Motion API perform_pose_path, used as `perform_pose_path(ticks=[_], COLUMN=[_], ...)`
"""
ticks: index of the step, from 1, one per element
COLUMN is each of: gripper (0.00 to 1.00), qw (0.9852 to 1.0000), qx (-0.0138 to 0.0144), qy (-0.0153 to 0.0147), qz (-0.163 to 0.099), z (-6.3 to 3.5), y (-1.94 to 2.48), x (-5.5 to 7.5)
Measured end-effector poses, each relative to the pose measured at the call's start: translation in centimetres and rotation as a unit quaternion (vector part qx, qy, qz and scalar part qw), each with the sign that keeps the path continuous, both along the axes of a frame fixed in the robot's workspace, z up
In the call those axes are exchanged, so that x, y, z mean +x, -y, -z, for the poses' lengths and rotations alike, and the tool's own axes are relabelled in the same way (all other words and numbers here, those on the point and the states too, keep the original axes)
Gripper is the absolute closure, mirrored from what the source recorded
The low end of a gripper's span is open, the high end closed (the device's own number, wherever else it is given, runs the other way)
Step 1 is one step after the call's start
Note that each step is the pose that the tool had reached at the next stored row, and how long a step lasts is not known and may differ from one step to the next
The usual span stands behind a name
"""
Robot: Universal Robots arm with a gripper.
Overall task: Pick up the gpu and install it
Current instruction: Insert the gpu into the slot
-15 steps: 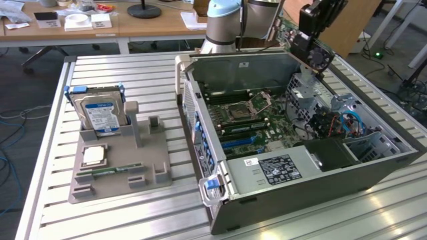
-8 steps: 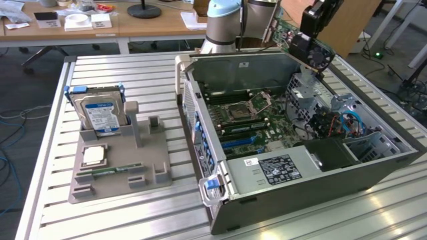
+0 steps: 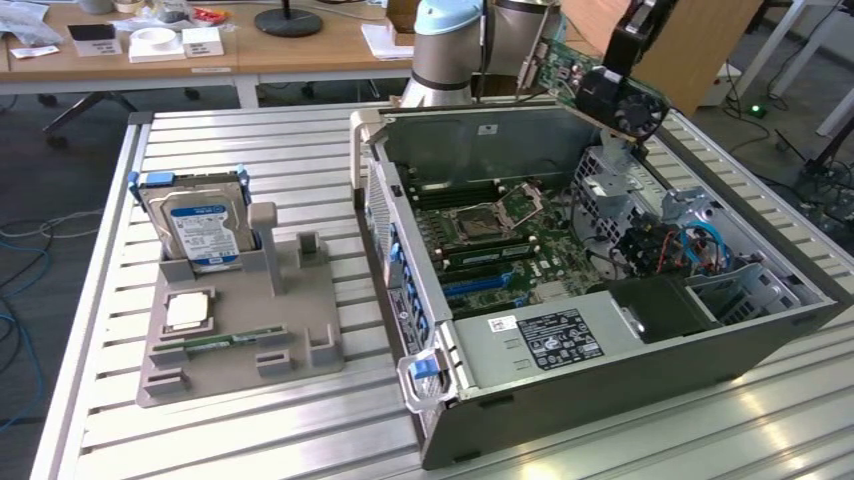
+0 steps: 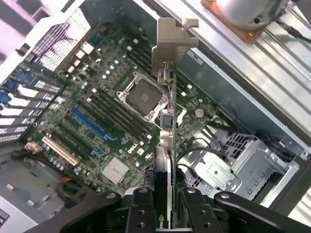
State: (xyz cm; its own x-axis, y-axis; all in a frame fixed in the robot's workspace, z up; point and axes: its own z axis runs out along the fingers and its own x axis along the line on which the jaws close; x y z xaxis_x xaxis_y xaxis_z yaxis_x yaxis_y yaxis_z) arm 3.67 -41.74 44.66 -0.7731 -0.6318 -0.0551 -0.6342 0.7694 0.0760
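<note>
The gpu (image 3: 597, 92) hangs tilted in the air above the far corner of the open computer case (image 3: 641, 350), on the exterior view's right. Its green board and black fan face show there. My gripper (image 3: 621, 70) comes down from above and is shut on it. In the wrist view the gpu (image 4: 170, 126) is edge-on, with its silver bracket (image 4: 170, 43) at the far end and my gripper (image 4: 167, 213) clamped on the near end. Below it lies the motherboard (image 4: 97, 141) with its blue slot (image 4: 92, 124) and the processor socket (image 4: 141, 94). The card is clear of the board.
A grey holder tray (image 3: 240, 370) on the slatted metal table (image 3: 240, 150) carries an upright hard drive (image 3: 200, 225), a processor chip (image 3: 187, 310) and a memory stick (image 3: 220, 340). Cables and a drive cage (image 3: 667, 230) crowd the case's side on the exterior view's right. Wooden desks stand behind.
</note>
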Motion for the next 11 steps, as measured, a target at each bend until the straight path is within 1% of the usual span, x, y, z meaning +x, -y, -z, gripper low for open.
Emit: perform_pose_path(ticks=[3, 6, 9, 11], gripper=[0.74, 0.74, 0.74, 0.74], qw=[0.9996, 0.9985, 0.9967, 0.9949], qx=[0.0000, 0.0000, 0.0000, 0.0000], qy=[0.0000, 0.0000, 0.0000, 0.0000], qz=[-0.028, -0.055, -0.082, -0.100], z=[0.02, 0.03, 0.04, 0.05], y=[0.00, 0.00, 0.00, 0.00], x=[0.00, 0.00, 0.00, 0.00])
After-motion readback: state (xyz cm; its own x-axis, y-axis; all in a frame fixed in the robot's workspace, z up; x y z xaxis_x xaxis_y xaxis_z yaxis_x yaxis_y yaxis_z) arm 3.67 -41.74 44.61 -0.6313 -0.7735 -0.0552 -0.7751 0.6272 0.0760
